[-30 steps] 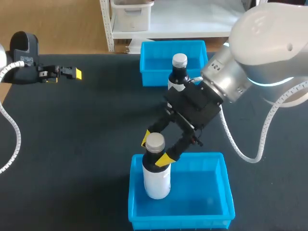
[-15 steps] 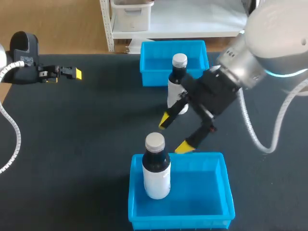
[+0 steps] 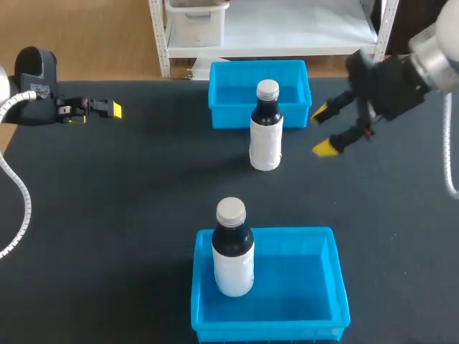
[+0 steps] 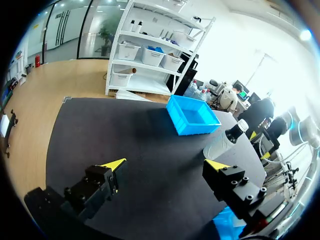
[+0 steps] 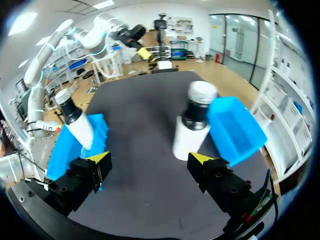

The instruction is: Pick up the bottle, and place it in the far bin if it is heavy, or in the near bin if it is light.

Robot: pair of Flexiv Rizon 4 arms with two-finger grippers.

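Observation:
One white bottle with a dark neck and grey cap (image 3: pixel 232 251) stands upright in the near blue bin (image 3: pixel 330 287). A second, similar bottle (image 3: pixel 265 136) stands on the black table just in front of the far blue bin (image 3: pixel 228 97). My right gripper (image 3: pixel 323 130) hangs open and empty to the right of that second bottle. In the right wrist view the gripper (image 5: pixel 150 159) faces the table bottle (image 5: pixel 192 125), with the near bin and its bottle (image 5: pixel 75 122) off to one side. My left gripper (image 3: pixel 100 110) is at the far left, open and empty (image 4: pixel 165 165).
The black table surface (image 3: pixel 129 215) lies bare between my left arm and the bins. In the left wrist view the far bin (image 4: pixel 192 116) and the table bottle (image 4: pixel 225 140) sit well ahead of the gripper.
My right gripper opened off the bottle in the near bin and drew away up and to the right. That bottle stays standing in the bin. The left arm has not moved.

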